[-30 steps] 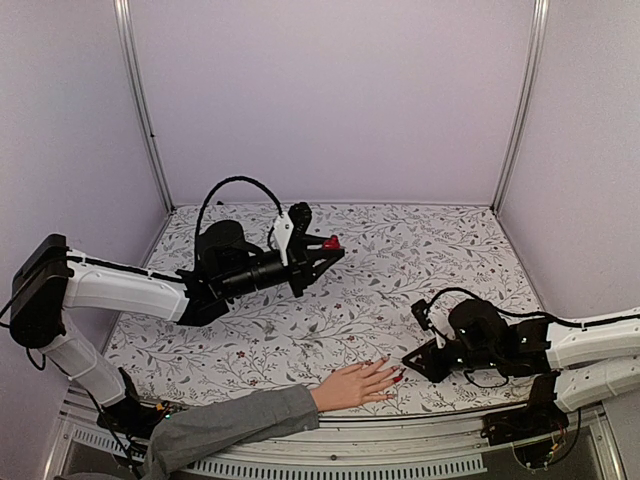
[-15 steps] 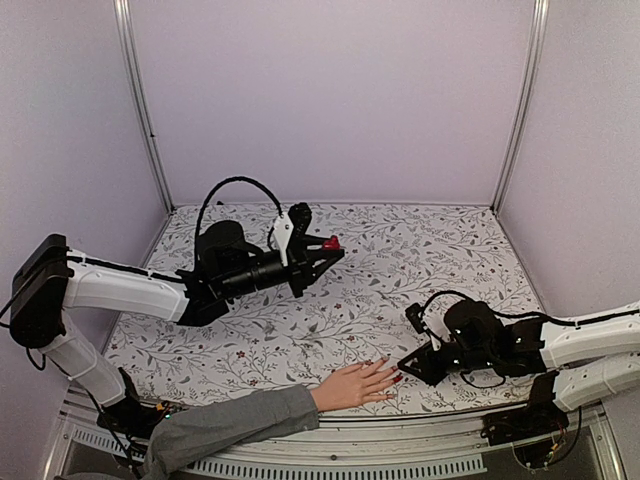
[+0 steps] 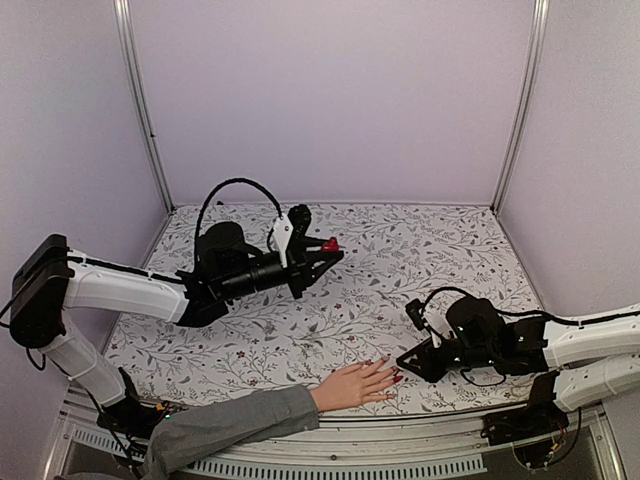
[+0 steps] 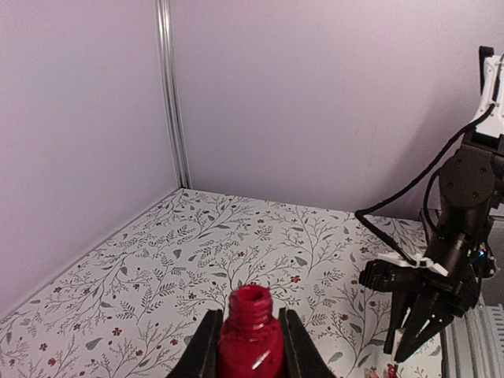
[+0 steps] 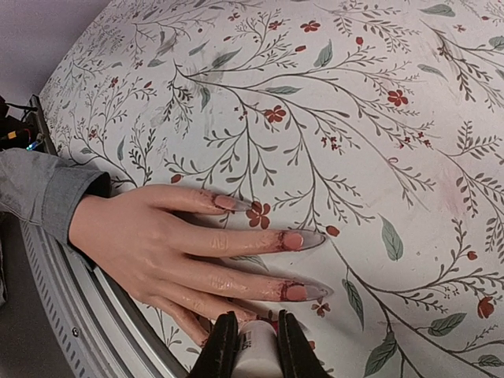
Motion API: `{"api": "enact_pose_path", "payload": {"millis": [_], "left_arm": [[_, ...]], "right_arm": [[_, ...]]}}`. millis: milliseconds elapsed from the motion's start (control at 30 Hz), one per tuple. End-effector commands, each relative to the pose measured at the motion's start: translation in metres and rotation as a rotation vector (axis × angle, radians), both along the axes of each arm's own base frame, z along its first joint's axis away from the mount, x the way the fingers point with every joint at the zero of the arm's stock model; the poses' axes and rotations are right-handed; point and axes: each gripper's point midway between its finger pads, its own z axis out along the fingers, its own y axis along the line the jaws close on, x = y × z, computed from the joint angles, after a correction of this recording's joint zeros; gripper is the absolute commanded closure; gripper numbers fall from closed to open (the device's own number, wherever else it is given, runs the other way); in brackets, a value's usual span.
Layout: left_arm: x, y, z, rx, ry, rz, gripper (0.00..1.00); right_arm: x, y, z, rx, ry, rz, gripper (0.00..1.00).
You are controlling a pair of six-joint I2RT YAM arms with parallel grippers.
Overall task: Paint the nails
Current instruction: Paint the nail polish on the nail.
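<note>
As left gripper (image 3: 325,247) clamps the bottle (image 4: 250,354) aloft, right gripper (image 5: 250,335) stoops low. It pinches a cap (image 5: 257,353) beside the nails (image 5: 293,241).

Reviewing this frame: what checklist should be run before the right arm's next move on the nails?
1. Red bottle clamped in the left gripper, neck open: ok.
2. White cap gripped by the right gripper: ok.
3. Hand flat on the table, fingers spread: ok.
4. Brush loaded and aimed at a nail: cannot tell, hidden below the cap.
5. Nails fully coated: not ok, one by the right gripper's tips is red, but the other visible ones look pale pink with red smears at their bases.
</note>
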Motion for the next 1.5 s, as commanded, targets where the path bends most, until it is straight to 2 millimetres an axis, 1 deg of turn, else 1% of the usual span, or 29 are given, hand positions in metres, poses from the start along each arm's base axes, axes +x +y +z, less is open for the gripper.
{"api": "enact_pose_path", "payload": {"millis": [0, 367, 533, 667, 1100, 1167, 1467], "left_arm": [[0.005, 0.008, 0.014, -0.040, -0.026, 0.020, 1.00], [0.005, 0.008, 0.015, -0.041, -0.027, 0.021, 1.00], [0.005, 0.008, 0.015, -0.042, -0.027, 0.020, 1.00], [0.005, 0.007, 0.015, -0.041, -0.026, 0.018, 1.00], [0.005, 0.006, 0.016, -0.044, -0.029, 0.015, 1.00], [0.005, 0.006, 0.016, -0.043, -0.029, 0.014, 1.00], [0.005, 0.005, 0.016, -0.042, -0.028, 0.012, 1.00]], "right_arm": [[0.000, 0.011, 0.013, 0.048, -0.026, 0.027, 1.00], [0.001, 0.007, -0.001, 0.007, 0.001, 0.009, 1.00], [0.001, 0.003, -0.006, -0.010, 0.008, -0.008, 1.00], [0.000, -0.003, -0.013, -0.045, 0.020, -0.020, 1.00], [-0.003, -0.012, -0.015, -0.065, 0.032, -0.033, 1.00], [0.001, -0.016, -0.015, -0.077, 0.015, -0.055, 1.00], [0.001, -0.019, -0.014, -0.076, 0.016, -0.068, 1.00]]}}
